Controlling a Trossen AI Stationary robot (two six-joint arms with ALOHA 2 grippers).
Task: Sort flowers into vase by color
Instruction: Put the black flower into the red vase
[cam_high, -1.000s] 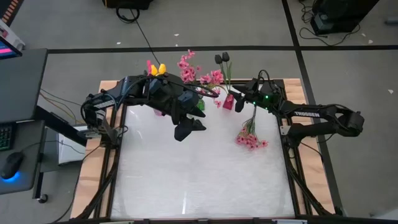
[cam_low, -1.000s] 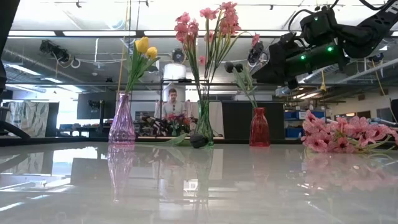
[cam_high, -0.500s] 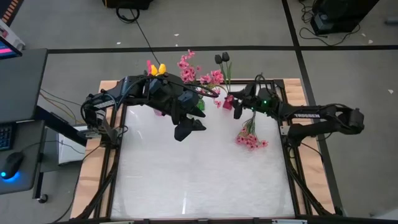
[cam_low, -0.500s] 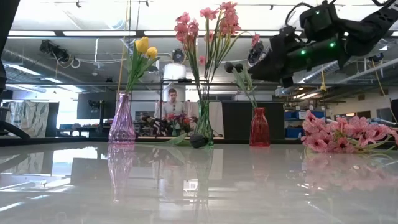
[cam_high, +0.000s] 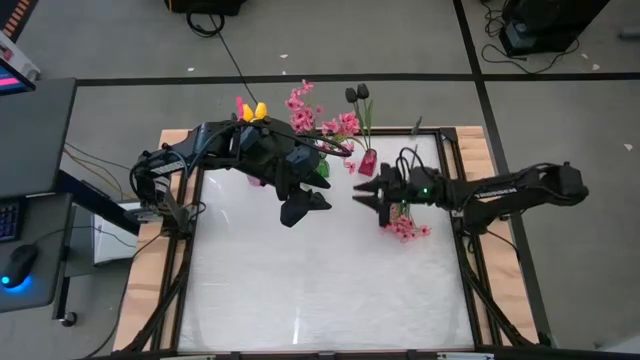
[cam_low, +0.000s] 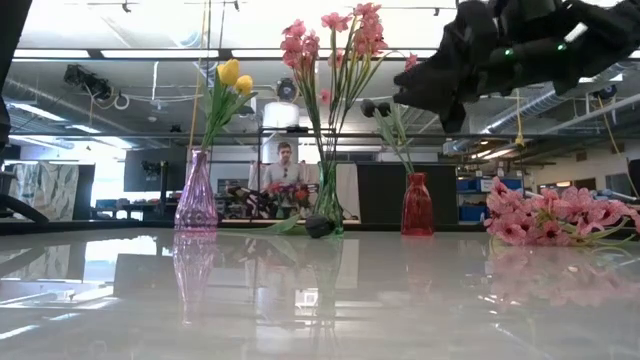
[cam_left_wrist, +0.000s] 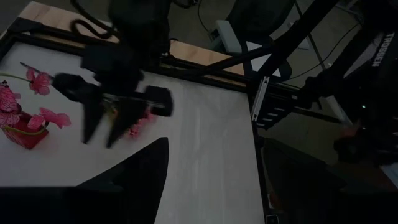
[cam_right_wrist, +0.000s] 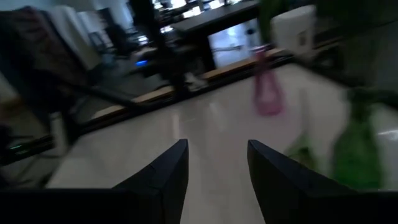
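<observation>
Flowers still needing a vase are lying on the white surface: a dark tulip by the middle vase, and one loose pink spray (cam_high: 404, 226) at about 3 o'clock from the surface's middle in the high view. The right end effector (cam_high: 363, 192) is hovering above the surface, just toward 10 o'clock from that spray, with its fingers partly apart and nothing between them. The spray's long axis is running roughly 12 to 6 o'clock, blossoms at the 6 o'clock end, stems hidden under the arm. The left end effector (cam_high: 305, 207) is hanging open and empty farther off toward 9 o'clock, so the right arm is probably the nearer one for the pickup. Three vases are standing along the 12 o'clock edge: a purple vase (cam_low: 196, 192) with two yellow tulips (cam_low: 235, 76), a green vase (cam_low: 328, 197) with pink blossoms (cam_low: 335, 35), and a red vase (cam_low: 417, 205) with two dark tulips (cam_high: 358, 94).
</observation>
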